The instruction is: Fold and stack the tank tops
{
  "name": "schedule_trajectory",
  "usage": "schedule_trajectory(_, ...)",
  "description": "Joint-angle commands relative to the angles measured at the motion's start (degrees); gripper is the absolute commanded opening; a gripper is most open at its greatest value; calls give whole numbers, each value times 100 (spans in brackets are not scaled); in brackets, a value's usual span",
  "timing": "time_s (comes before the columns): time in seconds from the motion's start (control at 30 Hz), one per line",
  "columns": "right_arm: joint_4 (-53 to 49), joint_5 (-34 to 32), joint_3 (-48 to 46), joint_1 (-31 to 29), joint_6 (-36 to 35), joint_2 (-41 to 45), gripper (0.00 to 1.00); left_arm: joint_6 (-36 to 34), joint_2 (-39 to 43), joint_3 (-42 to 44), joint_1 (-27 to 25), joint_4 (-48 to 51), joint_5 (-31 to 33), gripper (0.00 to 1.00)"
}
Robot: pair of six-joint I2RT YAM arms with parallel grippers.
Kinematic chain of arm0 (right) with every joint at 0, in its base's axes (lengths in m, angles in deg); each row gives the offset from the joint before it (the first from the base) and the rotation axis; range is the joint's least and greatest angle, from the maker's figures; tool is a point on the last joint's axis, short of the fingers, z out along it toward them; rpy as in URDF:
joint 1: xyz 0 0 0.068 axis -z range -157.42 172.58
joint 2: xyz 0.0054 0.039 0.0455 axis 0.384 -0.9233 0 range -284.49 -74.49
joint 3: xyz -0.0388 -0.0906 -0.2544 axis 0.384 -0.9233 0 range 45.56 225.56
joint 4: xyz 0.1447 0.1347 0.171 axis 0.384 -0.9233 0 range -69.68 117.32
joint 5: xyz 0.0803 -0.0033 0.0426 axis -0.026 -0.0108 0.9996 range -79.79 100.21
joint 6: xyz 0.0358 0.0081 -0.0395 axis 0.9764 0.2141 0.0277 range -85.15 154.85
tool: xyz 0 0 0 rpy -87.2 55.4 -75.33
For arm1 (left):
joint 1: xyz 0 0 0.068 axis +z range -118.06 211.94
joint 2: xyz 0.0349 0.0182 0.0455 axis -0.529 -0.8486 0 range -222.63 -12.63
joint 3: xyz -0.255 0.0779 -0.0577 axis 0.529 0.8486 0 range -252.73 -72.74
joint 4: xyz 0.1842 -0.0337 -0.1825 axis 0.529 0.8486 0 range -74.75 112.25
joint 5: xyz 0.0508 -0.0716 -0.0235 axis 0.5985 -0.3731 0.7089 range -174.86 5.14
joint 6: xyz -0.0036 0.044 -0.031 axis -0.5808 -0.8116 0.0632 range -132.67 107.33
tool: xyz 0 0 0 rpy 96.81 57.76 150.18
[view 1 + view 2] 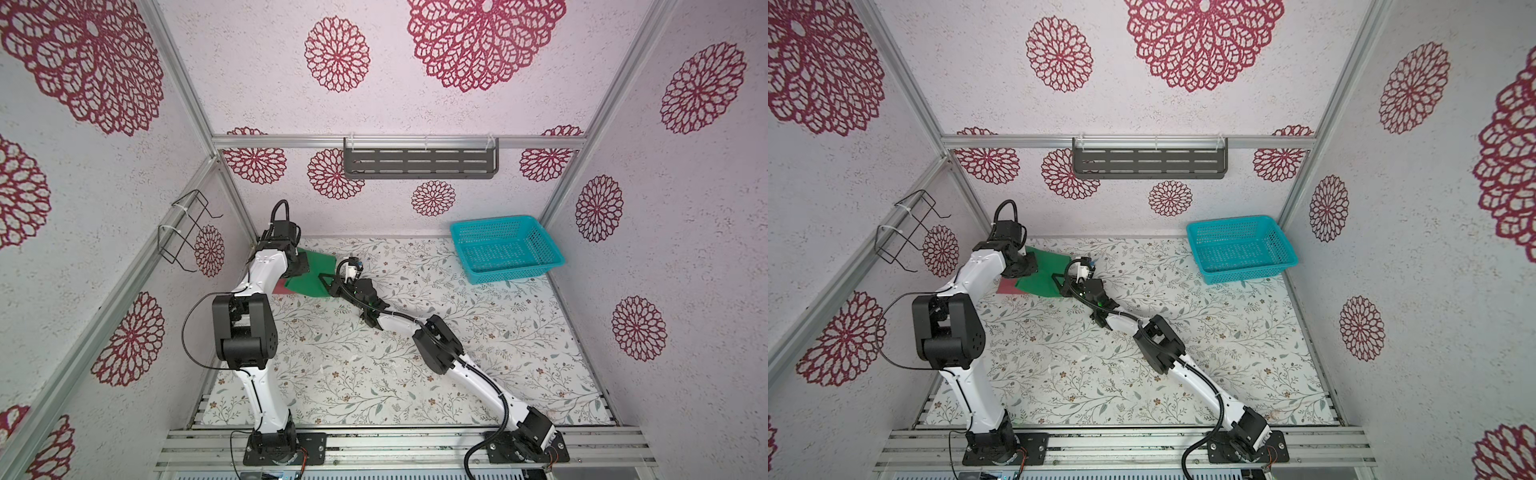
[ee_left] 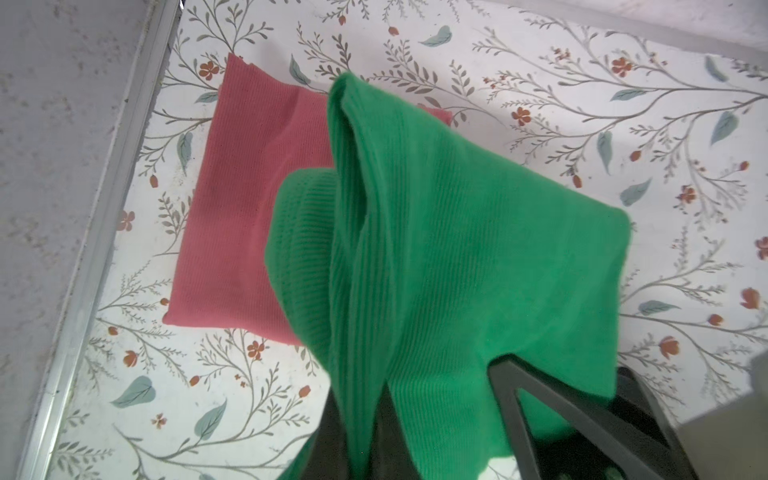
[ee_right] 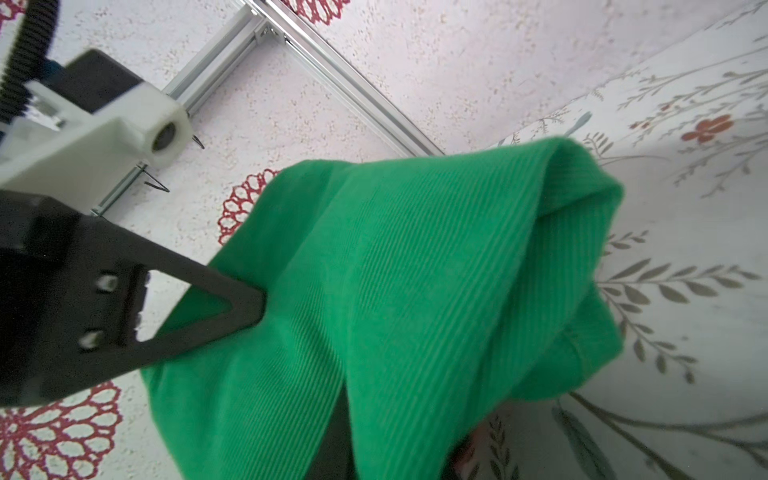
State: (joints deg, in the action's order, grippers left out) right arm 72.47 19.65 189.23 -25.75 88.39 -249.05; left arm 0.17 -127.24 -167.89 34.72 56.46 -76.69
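Between the two sets of jaws the green tank top (image 1: 312, 275) hangs slung above the counter (image 1: 415, 353), doubled over on itself, its ribbed folds drooping from each grip. The left jaws are shut tight on one end of the cloth. The right jaws are nearly closed on a pinch at the other end; the right wrist view shows one black triangular finger (image 3: 245, 305) pressed against the fabric, with the cloth falling away on both sides of it. Below the left jaws, and partly hidden under the hanging green, the pink tank top (image 2: 241, 208) lies folded into a flat rectangle on the counter. Whether the lowest green fold brushes it cannot be told. The turquoise basket (image 1: 515, 272) stands empty, well apart from both sets of jaws, off beyond the right pair.

By the look of it, folding is done and the stacking step is in hand: the green top is being carried over the pink one. The next move would call for both sets of jaws to come down together and level, keeping the fold from opening. They would need to square the green edges with the pink rectangle beneath, since the cloth now sits skewed across it. Then both should release at once, so neither end is dragged.
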Motion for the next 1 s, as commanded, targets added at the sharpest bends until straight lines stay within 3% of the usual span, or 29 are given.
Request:
schedule_trajectory(0.0, -142, -321, 123, 74, -212, -10, 18, -281, -171, -48, 145, -164, 254, 0)
schedule_trajectory(0.07, -129, -241, 117, 72, -234, 9, 27, -330, -256, -42, 168, -257, 284, 0)
schedule_trajectory(0.23, 10, -17, -200, 92, -385, 258, 35, -456, -482, -215, 239, -286, 365, 0)
schedule_trajectory(0.43, 716, 302, -1845, 258, -574, 1237, 43, -727, -558, -478, 288, -178, 567, 0)
schedule_trajectory(0.67, 1688, 459, -3988, 694, -656, 2461, 45, -888, -608, -811, 396, -16, 651, 0)
schedule_trajectory(0.97, 2060, 719, -5059, 870, -779, 3069, 46, -798, -1054, -1289, 642, 163, 691, 0)
